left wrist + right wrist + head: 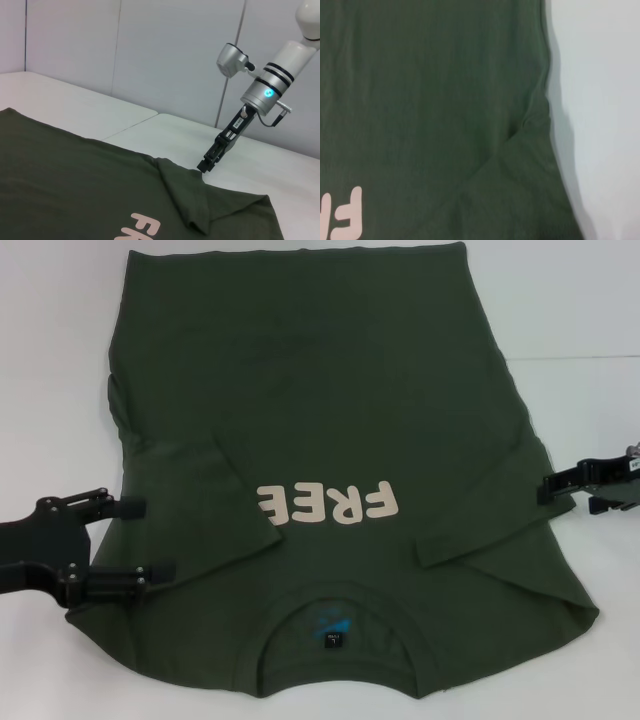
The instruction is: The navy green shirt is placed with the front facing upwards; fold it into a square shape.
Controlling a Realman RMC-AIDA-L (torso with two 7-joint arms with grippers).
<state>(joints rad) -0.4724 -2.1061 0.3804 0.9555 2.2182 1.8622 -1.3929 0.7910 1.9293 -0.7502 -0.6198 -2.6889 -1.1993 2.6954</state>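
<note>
Olive-green cotton covers most of the white table (590,310): the navy green shirt (330,420) lies flat, front up, collar (335,612) nearest the robot and hem toward the far edge. No containers in sight.

Left hand (150,540): raised above the shirt's left edge, near the shoulder. Two black fingers (125,508) stand well apart, one above the other in the head view, both tips lying over the cloth edge. Nothing pinched between them that can be seen.

Right hand (545,488): at the shirt's right edge, level with the lettering. In the left wrist view it (205,166) comes down at a slant with its tip right at the cloth edge beside the folded sleeve. Its fingers are apart and do not grip the fabric.

Shirt details:
- Both short sleeves are folded inward onto the chest. The left sleeve (235,495) forms a flap whose point reaches the end of the cream "FREE" lettering (328,503) and covers part of its last letter. The right sleeve (480,540) lies as a narrower band angled toward the collar.
- Lettering reads upside down from the head camera.
- Small dark neck label (332,640) inside the ribbed collar, with a blue mark just above it.
- Body fabric mostly smooth, with slight wrinkles along the left side seam.
- Right wrist view shows the sleeve fold's diagonal crease (510,145) meeting the side edge, table beside it.
</note>
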